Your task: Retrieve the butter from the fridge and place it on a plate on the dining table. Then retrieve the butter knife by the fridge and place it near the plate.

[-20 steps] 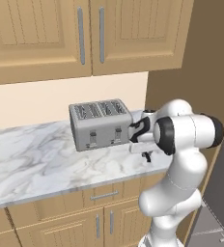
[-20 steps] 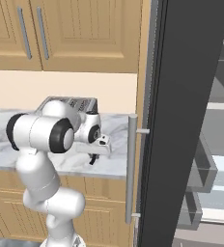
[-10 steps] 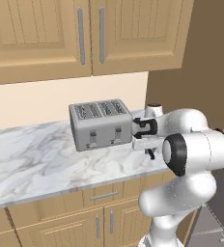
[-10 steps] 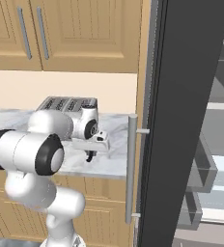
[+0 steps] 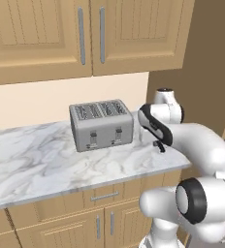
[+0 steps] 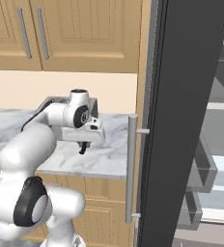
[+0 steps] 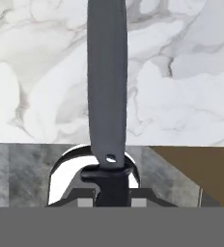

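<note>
Gripper clamped on butter knife, held above marble counter near its right edge, beside open fridge door. Toaster well left. Fingertips on either side of knife handle.

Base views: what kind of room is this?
A rendered home kitchen, by the look of it: a marble counter with a toaster on it, tan wooden wall cabinets above, and a grey fridge with its door open beside the counter.
</note>
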Controlling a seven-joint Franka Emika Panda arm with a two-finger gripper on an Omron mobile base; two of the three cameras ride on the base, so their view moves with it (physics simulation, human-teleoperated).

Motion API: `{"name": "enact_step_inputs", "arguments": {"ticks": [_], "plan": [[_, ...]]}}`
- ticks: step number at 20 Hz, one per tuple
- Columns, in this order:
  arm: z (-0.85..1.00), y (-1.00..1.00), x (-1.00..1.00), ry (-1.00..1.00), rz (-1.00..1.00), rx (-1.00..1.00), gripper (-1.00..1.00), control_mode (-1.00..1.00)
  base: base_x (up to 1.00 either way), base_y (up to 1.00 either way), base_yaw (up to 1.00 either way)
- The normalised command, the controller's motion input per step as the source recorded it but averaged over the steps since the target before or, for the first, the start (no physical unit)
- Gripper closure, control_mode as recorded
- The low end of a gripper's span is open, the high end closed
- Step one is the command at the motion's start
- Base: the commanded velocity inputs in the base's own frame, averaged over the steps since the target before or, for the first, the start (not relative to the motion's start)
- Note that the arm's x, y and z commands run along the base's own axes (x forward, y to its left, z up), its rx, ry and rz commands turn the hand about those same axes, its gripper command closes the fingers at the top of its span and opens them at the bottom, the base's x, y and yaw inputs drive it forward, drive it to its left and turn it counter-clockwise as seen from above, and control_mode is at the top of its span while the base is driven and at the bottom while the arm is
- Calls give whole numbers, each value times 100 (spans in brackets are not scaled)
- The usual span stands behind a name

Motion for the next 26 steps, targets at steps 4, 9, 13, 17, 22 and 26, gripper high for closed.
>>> {"name": "enact_step_inputs", "arguments": {"ticks": [4,9,13,17,22,26], "plan": [[95,0,-69,0,13,-6,100,-100,0,0,0],[90,0,-68,5,11,-1,100,-100,0,0,0],[98,0,-62,0,11,0,100,-100,0,0,0],[89,0,-54,0,11,2,100,-100,0,0,0],[44,0,-55,-1,10,6,100,-100,0,0,0],[35,0,-54,0,11,3,100,-100,0,0,0]]}}
